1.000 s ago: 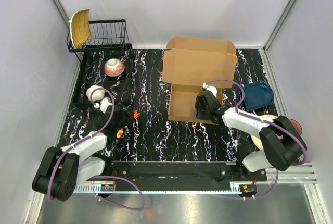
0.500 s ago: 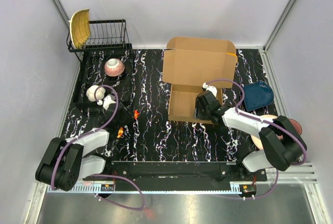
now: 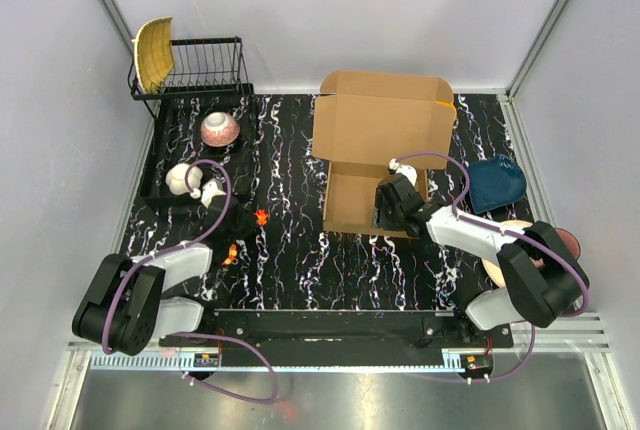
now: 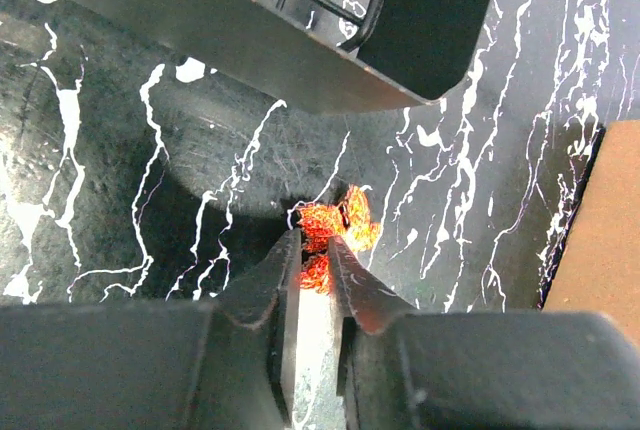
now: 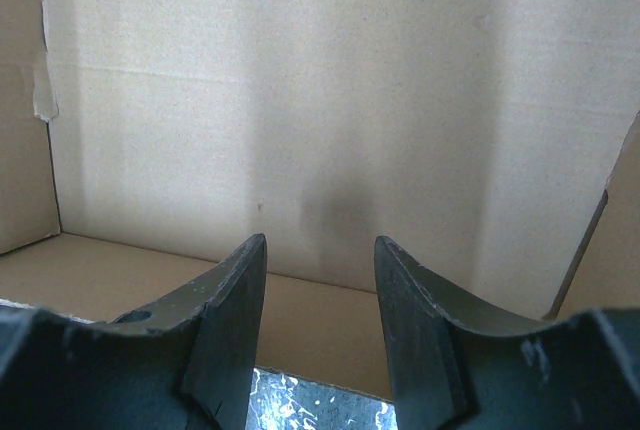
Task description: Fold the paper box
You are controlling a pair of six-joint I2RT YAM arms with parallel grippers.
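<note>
The paper box (image 3: 375,150) is brown cardboard and stands right of centre with its lid (image 3: 383,120) raised. My right gripper (image 3: 384,202) is open at the box's near edge, facing the inner wall (image 5: 330,100). Nothing is between its fingers (image 5: 320,242). My left gripper (image 3: 248,218) lies low on the marbled table, left of the box. Its jaws stand nearly together, pinching a small orange crumpled piece (image 4: 340,220) at their tips (image 4: 315,240). The same orange piece (image 3: 262,217) shows in the top view.
A black tray (image 3: 160,165) at the left holds a pink bowl (image 3: 220,129) and a white cup (image 3: 181,179); its corner (image 4: 300,60) is just beyond my left gripper. A wire rack (image 3: 205,65) holds a yellow dish (image 3: 152,53). A blue bowl (image 3: 497,183) and pink plates (image 3: 520,240) lie at the right. Another orange piece (image 3: 231,253) lies nearby.
My left gripper has slid right toward the orange piece and its jaws have narrowed around it. The right arm and the box have not moved.
</note>
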